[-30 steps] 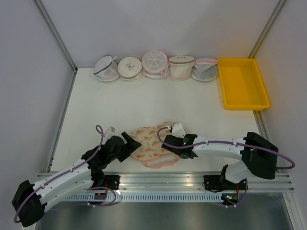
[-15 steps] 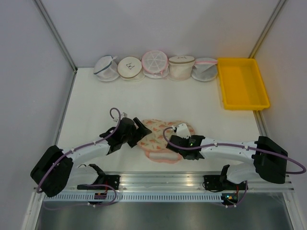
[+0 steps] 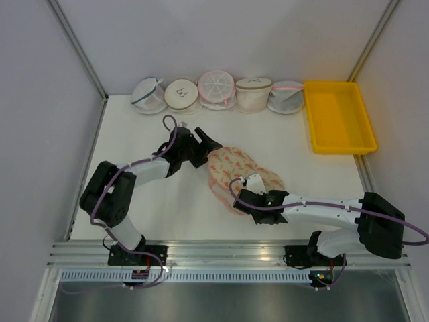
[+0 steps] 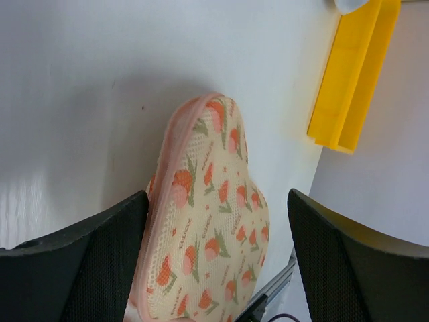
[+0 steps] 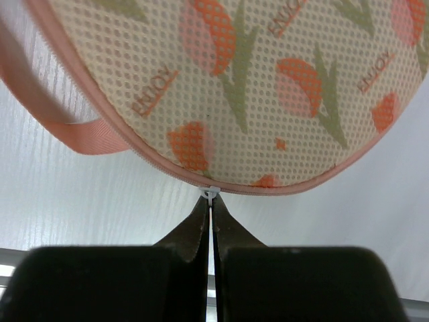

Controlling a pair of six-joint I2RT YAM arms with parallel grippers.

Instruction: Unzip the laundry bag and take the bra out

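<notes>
Gaping wide, my left tool straddles the far end of the laundry bag, which lies mid-counter; at its near edge my right tool is pinched tight on the small zip pull

The word "ENJOY" is printed repeatedly on the mesh of the laundry bag. No other text is readable.

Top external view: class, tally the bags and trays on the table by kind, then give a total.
Round bags in the back row: 5
Patterned laundry bag: 1
Yellow tray: 1
Total: 7
</notes>
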